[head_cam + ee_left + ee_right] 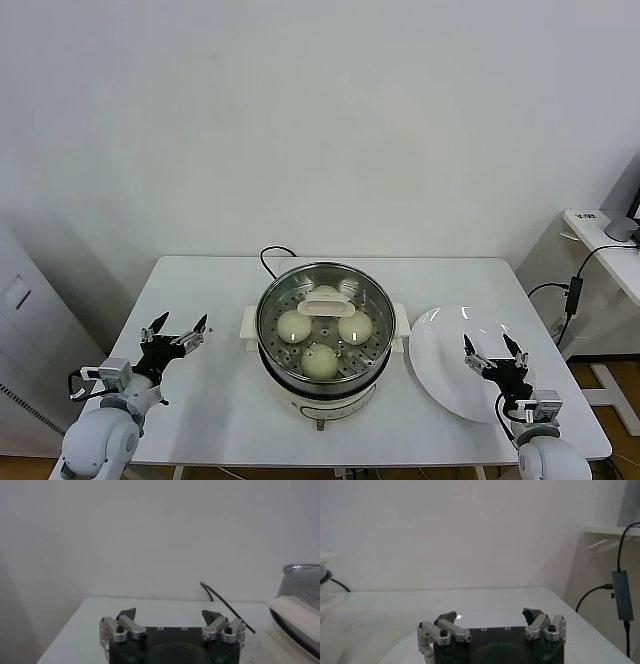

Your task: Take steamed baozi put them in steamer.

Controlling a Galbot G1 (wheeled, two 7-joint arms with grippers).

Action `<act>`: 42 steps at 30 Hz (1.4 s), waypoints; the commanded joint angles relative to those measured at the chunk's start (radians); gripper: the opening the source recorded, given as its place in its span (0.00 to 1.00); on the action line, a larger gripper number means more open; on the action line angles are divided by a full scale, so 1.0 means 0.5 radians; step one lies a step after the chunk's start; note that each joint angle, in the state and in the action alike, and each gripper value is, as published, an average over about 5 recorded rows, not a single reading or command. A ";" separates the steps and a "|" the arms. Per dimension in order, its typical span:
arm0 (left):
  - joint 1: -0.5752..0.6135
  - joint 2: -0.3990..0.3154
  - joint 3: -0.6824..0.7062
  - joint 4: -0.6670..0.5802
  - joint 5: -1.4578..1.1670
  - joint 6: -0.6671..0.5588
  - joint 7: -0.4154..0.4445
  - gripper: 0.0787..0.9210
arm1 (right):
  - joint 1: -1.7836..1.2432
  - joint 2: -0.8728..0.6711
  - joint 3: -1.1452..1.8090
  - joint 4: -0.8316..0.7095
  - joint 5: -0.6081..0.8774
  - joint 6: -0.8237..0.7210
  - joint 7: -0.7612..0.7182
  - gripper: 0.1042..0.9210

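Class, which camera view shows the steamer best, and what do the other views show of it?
The head view: it looks down into the steamer, showing its rim, tray, three visible baozi and the lid resting on it. The left wrist view catches only its edge at one side; the right wrist view barely shows it.

The steamer (pixel 325 335) sits mid-table (pixel 200 290) with the baozi (pixel 321 360) inside under its lid (pixel 325 305); a plate (pixel 440 365) lies to my right (just beside it).
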 commanded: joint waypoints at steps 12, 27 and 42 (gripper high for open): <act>0.000 -0.002 0.001 -0.004 -0.025 0.012 -0.002 0.88 | 0.008 0.012 0.026 0.001 -0.088 -0.021 -0.049 0.88; -0.001 -0.010 0.007 0.002 -0.038 0.036 -0.004 0.88 | 0.009 0.001 -0.009 0.009 -0.020 -0.024 -0.022 0.88; -0.006 -0.016 0.023 -0.002 -0.038 0.045 -0.004 0.88 | 0.014 0.003 -0.007 0.000 0.000 -0.025 -0.020 0.88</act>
